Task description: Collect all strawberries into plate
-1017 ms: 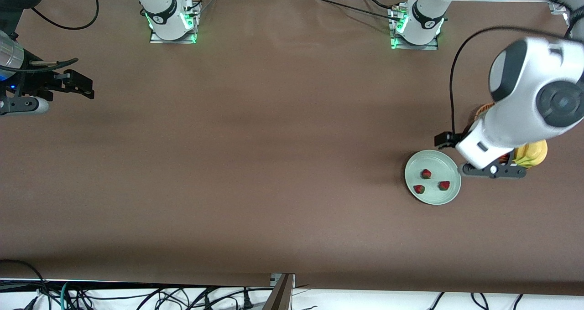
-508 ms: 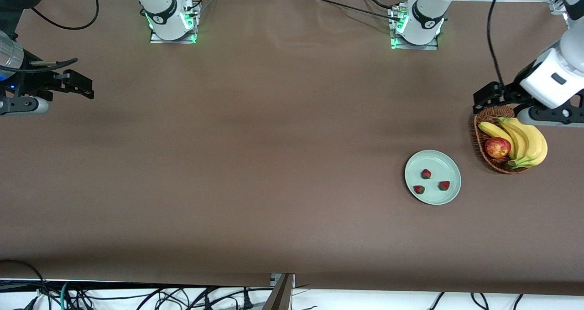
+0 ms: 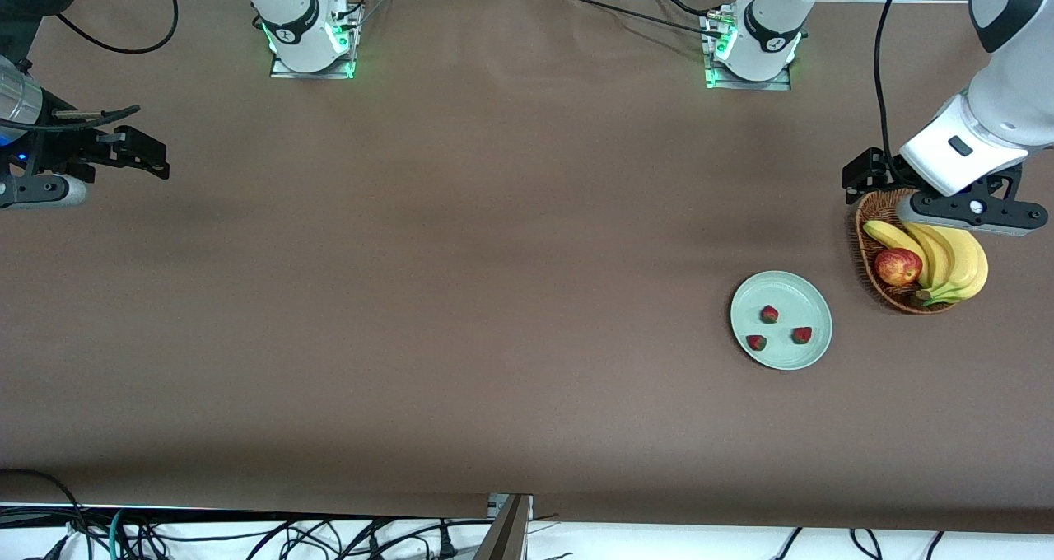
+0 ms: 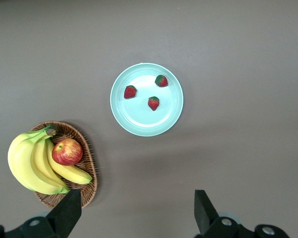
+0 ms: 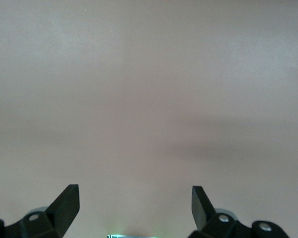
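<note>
Three tiny red strawberries (image 3: pixel 770 314) with green tops lie inside the round, pale mint-green plate (image 3: pixel 745 296), spaced in a loose triangle and not touching each other. No berry shows anywhere on the bare brown bench (image 3: pixel 461 296), so the collecting looks finished.

The left gripper (image 4: pixel 136 210) hangs high over the edge of the brown wicker basket (image 3: pixel 865 214), at about two o'clock from the plate; its fingers stand wide apart and hold nothing. In that basket sit a red apple (image 3: pixel 897 266) and a bunch of yellow bananas (image 3: pixel 955 259). The right gripper (image 5: pixel 134 206) waits over bare bench at the right arm's end, fingers equally spread and empty.

What remains, by my judgement, is only a clean retreat. The left arm should keep its height and move away from the plate rather than across it, so nothing nudges the rim or rolls a berry out. It should also stay clear of the bananas that overhang the basket. A last look over the bench for any stray berry is worthwhile.
</note>
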